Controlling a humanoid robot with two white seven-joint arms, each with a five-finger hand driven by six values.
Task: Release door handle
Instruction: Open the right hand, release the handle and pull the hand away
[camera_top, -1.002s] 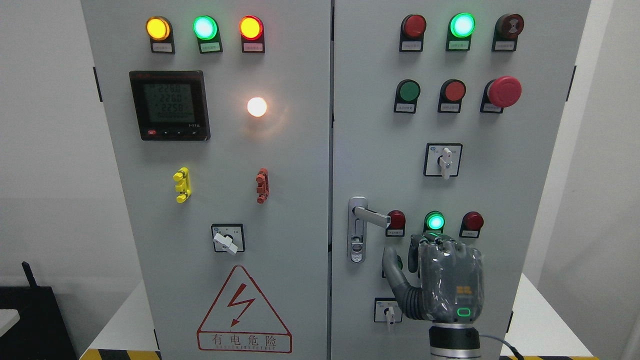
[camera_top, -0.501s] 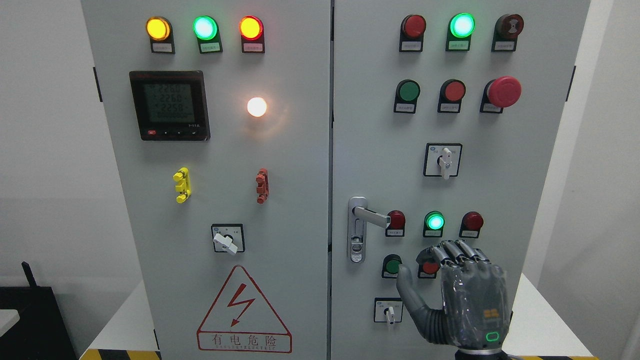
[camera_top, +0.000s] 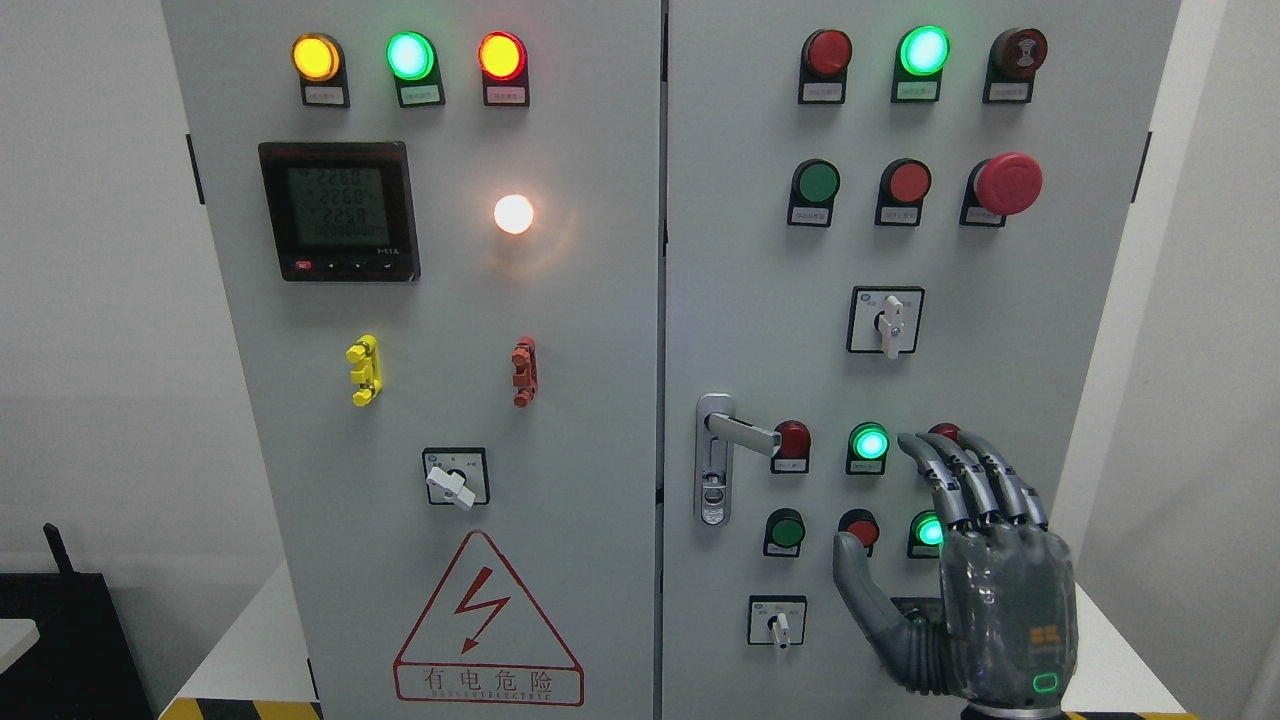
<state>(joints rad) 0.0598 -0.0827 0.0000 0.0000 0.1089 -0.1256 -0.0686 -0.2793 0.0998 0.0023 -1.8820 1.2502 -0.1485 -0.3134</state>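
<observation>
A silver lever door handle (camera_top: 728, 440) sits on the left edge of the grey cabinet's right door (camera_top: 760, 300), its lever pointing right. My right hand (camera_top: 975, 570) is dark grey, to the lower right of the handle and well apart from it. Its fingers (camera_top: 960, 475) are spread and extended upward and the thumb points left. It holds nothing. The left arm does not show.
The right door carries red and green lamps (camera_top: 868, 442), a red mushroom button (camera_top: 1008, 183) and rotary switches (camera_top: 886, 320). The left door (camera_top: 450, 350) has a meter (camera_top: 338, 210), lamps and a warning triangle (camera_top: 487, 625). White walls flank the cabinet.
My right hand has moved right, away from the handle, and its curled fingers have opened and straightened.
</observation>
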